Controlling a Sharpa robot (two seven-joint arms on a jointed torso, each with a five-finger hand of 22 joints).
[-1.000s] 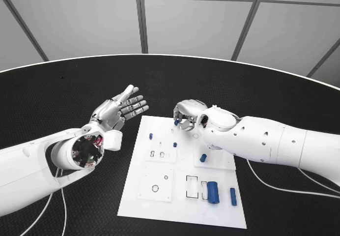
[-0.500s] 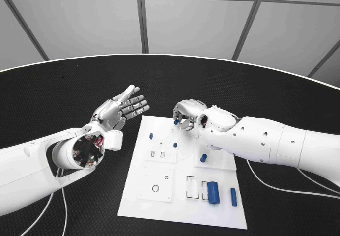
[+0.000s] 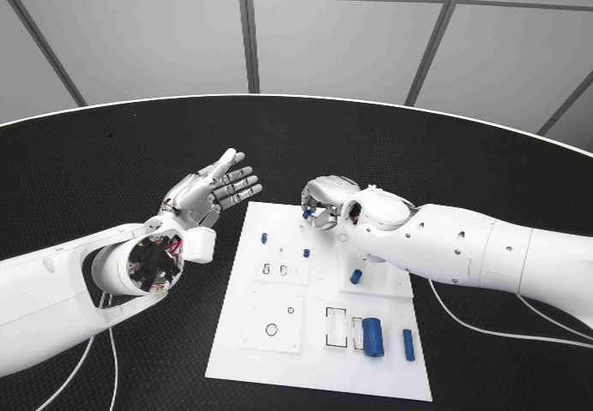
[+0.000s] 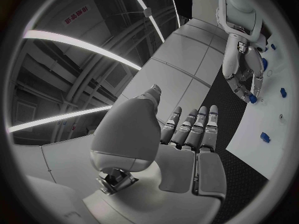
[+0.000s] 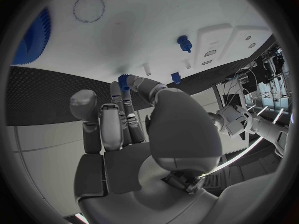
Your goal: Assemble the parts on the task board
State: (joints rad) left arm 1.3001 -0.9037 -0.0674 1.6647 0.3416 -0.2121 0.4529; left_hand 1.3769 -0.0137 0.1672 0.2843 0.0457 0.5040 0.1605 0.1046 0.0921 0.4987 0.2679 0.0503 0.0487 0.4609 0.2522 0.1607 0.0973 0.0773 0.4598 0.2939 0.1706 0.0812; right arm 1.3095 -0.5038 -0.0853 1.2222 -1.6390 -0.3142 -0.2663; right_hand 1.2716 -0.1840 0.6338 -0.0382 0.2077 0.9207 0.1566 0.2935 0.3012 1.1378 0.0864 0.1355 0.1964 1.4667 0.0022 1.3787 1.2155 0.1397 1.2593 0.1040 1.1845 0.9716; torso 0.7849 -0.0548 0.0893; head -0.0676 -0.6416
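Black textured bench [image 3: 111,163] carries the white task board [image 3: 315,342] at centre. At 9 o'clock of the board's far edge, the left hand [image 3: 212,192] is raised off the board, palm up, fingers straight and spread; it is released and grasps nothing. On the board, from left to right: a small blue peg [image 3: 262,237] near the left edge, a second small peg [image 3: 305,253], a short tilted part [image 3: 355,276], then a large blue cylinder [image 3: 371,336] and a slim blue pin [image 3: 407,343] at the 5 o'clock corner, both with long axis running 12 to 6 o'clock. At the board's 12 o'clock edge, the right hand [image 3: 324,202] is curled downward, pinching a small blue part [image 3: 308,211] [image 5: 123,80] between its fingertips, just above the board surface.
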